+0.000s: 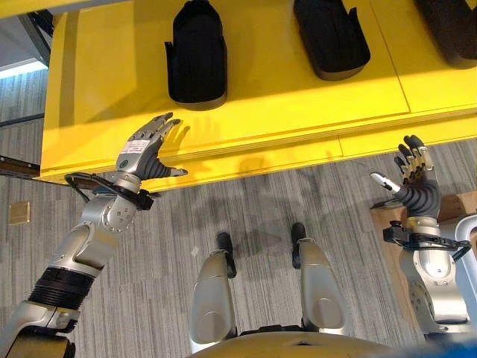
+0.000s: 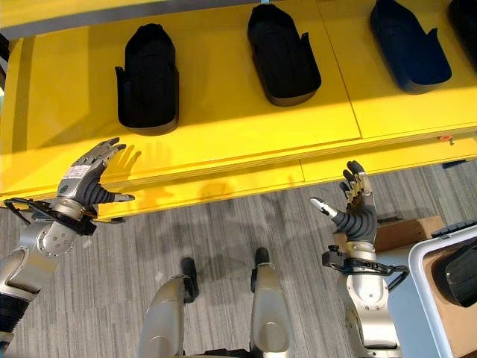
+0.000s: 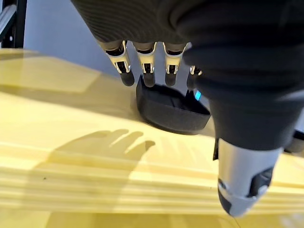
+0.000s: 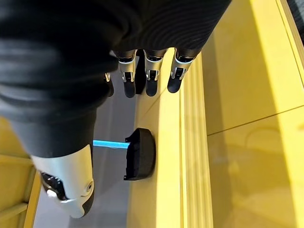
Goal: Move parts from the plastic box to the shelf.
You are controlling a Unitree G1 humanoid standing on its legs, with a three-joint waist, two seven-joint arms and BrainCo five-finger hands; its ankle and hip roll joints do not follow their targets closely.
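Three black moulded parts lie in a row on the yellow shelf (image 1: 283,112): one at the left (image 1: 196,56), one in the middle (image 1: 330,37), one at the right (image 2: 410,45). My left hand (image 1: 145,153) hovers open over the shelf's front edge, fingers straight and holding nothing; the left part (image 3: 171,111) lies past its fingers (image 3: 145,71). My right hand (image 2: 358,205) is raised open and holding nothing above the floor, just in front of the shelf edge. The pale plastic box (image 2: 447,240) stands at my lower right with another black part (image 2: 458,276) inside.
A brown cardboard box (image 2: 402,231) sits on the striped grey carpet between my right arm and the plastic box. A further dark part (image 1: 455,30) shows at the shelf's far right. Bare yellow surface lies between the parts and the front edge.
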